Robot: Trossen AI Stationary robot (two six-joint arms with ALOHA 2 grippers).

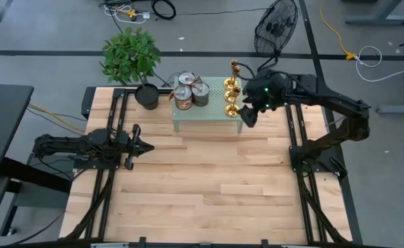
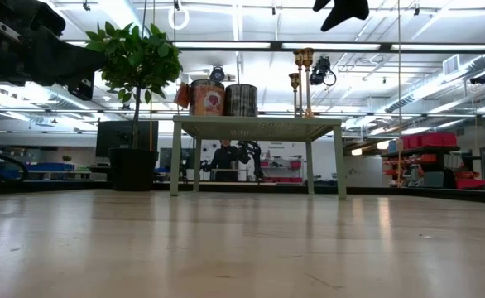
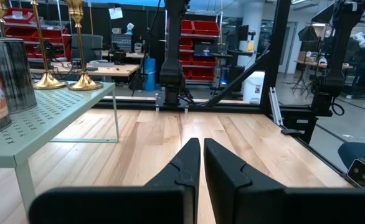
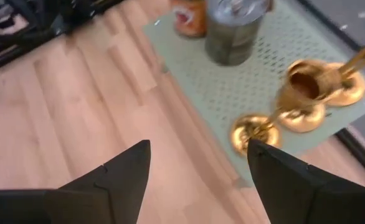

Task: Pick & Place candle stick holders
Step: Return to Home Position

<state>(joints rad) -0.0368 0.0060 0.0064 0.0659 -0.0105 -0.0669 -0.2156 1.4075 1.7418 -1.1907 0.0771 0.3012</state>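
Three gold candle stick holders (image 1: 232,89) stand upright on their round bases in a row at the right end of a small pale green perforated table (image 1: 203,117); they also show in the right wrist view (image 4: 298,102) and the low view (image 2: 303,79). My right gripper (image 1: 249,116) hangs open in the air just off that end, slanting down, with nothing between its fingers (image 4: 198,165); the holders lie ahead of it, apart from the fingertips. My left gripper (image 1: 144,145) waits shut and level over the wooden table's left part (image 3: 201,158).
Several round tins (image 1: 190,91) with silver lids stand on the green table left of the holders. A potted plant (image 1: 132,58) stands at the far left of it. Bare wood (image 1: 209,179) stretches from the green table to the near edge.
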